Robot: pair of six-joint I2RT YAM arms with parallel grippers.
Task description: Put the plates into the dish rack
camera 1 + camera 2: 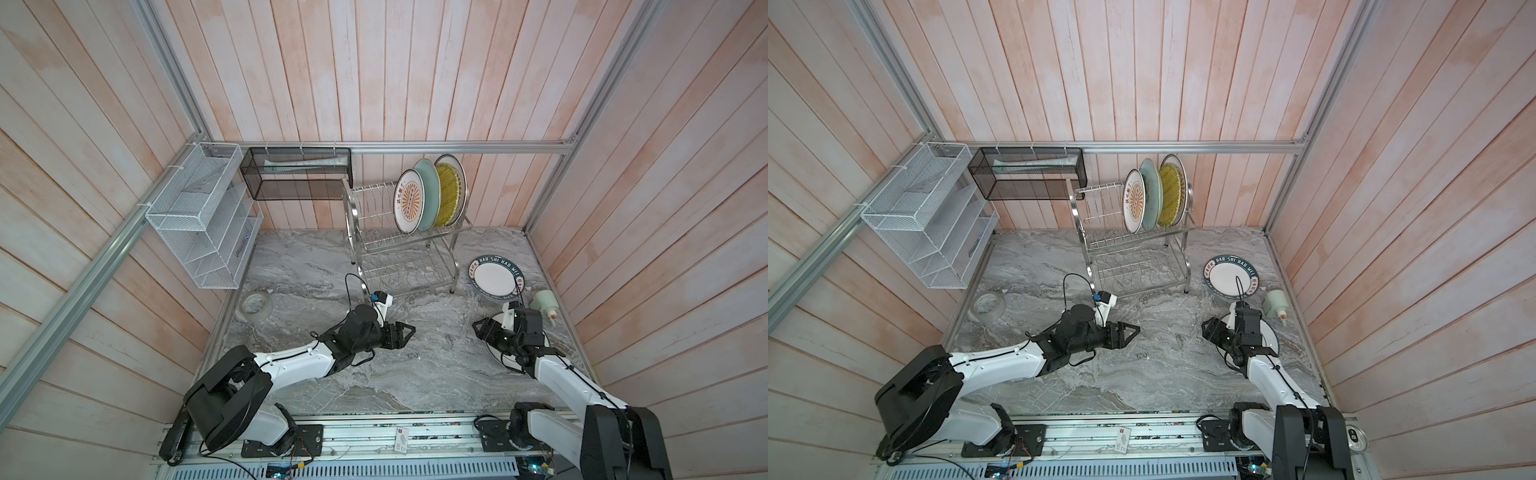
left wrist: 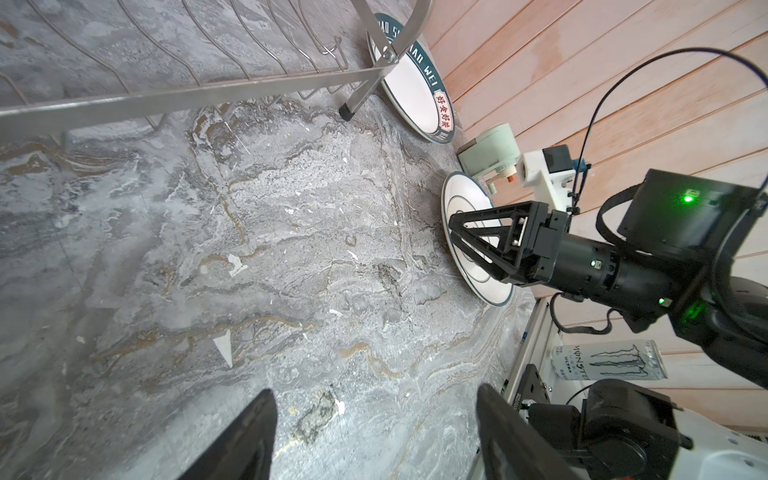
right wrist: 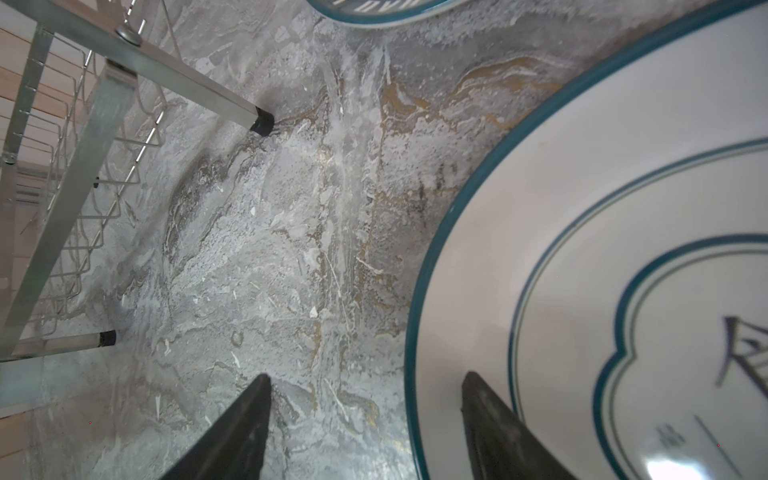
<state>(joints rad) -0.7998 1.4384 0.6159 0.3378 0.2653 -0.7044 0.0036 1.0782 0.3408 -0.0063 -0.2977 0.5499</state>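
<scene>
Right gripper (image 3: 366,376) spread over cloud-outline plate (image 3: 540,257) rim.

Soft, even light fills my cell, and the shadows under my arms are faint. In both top views the wall planks (image 1: 124,83) bow toward the frame edges. In my right wrist view the cloud plate (image 3: 582,249) blurs toward the lower right, with white glare at the bottom edge. My fingers (image 3: 232,436) are dark and unfocused.

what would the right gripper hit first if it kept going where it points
Probably the marble table beside the cloud plate, since the right gripper seems tilted down; depth unclear.
</scene>
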